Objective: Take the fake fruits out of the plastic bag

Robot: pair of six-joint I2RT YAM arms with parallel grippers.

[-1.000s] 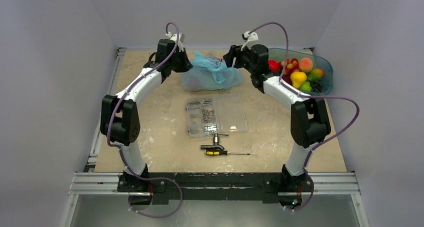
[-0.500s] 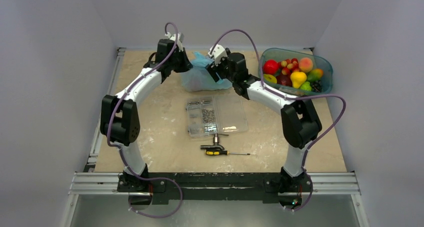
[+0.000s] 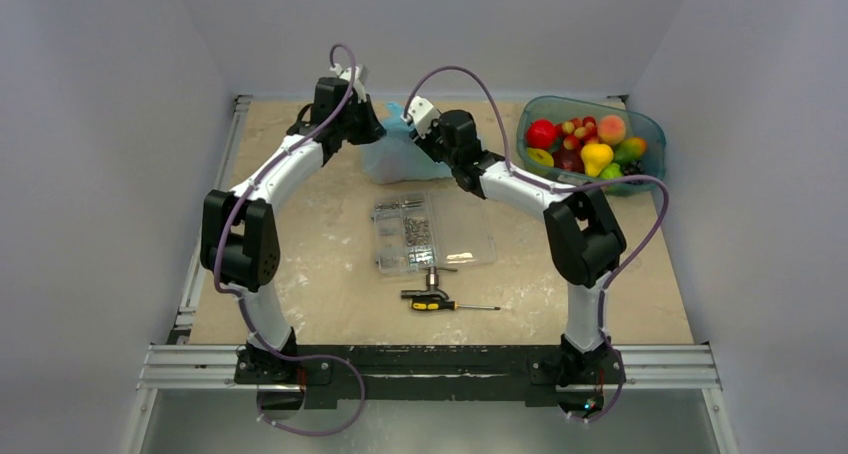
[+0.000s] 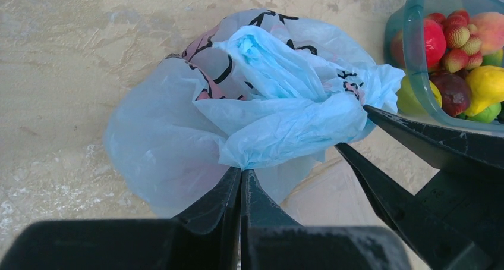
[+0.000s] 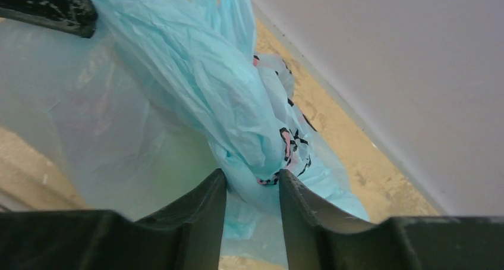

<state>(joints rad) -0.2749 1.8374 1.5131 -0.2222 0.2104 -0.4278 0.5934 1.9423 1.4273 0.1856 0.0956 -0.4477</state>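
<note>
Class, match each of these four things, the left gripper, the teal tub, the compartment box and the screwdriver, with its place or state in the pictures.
Column 1:
1 left gripper
2 teal tub
3 compartment box
4 screwdriver

Column 2:
A holds fake fruits
B lowest of these in the top view
C shut on the plastic bag
D lies between bag and screwdriver

Pairs: 1-C, 2-A, 3-D, 4-B

Plastic bag (image 4: 178,133): light blue, translucent, black-pink print. Left gripper (image 4: 241,173): black. Tub (image 4: 409,50), right of gripper: teal. Fake fruits (image 4: 435,41): red, yellow, green.
</note>
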